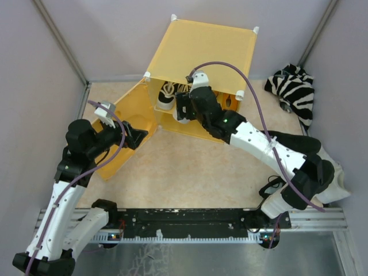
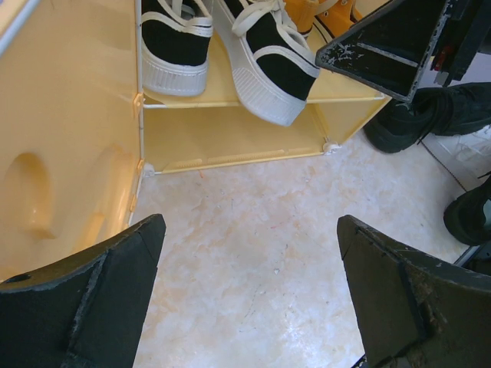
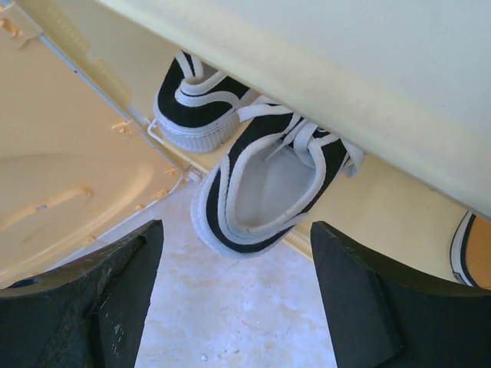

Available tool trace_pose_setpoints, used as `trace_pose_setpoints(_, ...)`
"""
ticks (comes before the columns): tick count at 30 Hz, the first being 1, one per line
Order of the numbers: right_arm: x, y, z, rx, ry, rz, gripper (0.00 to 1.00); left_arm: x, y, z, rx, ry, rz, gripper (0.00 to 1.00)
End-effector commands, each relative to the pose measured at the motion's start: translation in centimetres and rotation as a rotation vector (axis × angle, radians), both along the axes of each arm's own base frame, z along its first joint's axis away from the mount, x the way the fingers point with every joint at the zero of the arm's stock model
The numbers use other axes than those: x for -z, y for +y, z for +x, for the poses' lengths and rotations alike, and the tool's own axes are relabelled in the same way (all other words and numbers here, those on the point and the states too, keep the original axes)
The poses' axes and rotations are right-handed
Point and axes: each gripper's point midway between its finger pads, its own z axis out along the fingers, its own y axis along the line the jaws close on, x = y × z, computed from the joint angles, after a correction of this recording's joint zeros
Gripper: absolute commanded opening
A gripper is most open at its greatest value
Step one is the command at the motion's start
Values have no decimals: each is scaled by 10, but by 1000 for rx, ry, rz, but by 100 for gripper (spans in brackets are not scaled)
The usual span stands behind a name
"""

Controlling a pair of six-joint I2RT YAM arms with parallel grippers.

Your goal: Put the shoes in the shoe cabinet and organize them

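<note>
Black-and-white sneaker (image 3: 268,184) looks light and soft, so pinch the stiffer heel rim (sole overhangs shelf (image 3: 399,207)); right gripper (image 3: 236,245) and left gripper (image 2: 251,230) both gape empty.

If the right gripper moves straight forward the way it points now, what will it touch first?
Probably the black-and-white sneaker overhanging the shelf, straight ahead of the right gripper; depth is unclear.
</note>
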Motion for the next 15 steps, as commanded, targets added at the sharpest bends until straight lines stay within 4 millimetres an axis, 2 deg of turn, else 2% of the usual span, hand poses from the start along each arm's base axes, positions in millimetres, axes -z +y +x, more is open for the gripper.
trace_pose_setpoints(1,-7,8,10,70,-18,93,77,-13,1,-2,4,-46,4,99)
trace_pose_setpoints(15,39,6,27,248,72,126,77,-12,0,-4,10,-49,3,99)
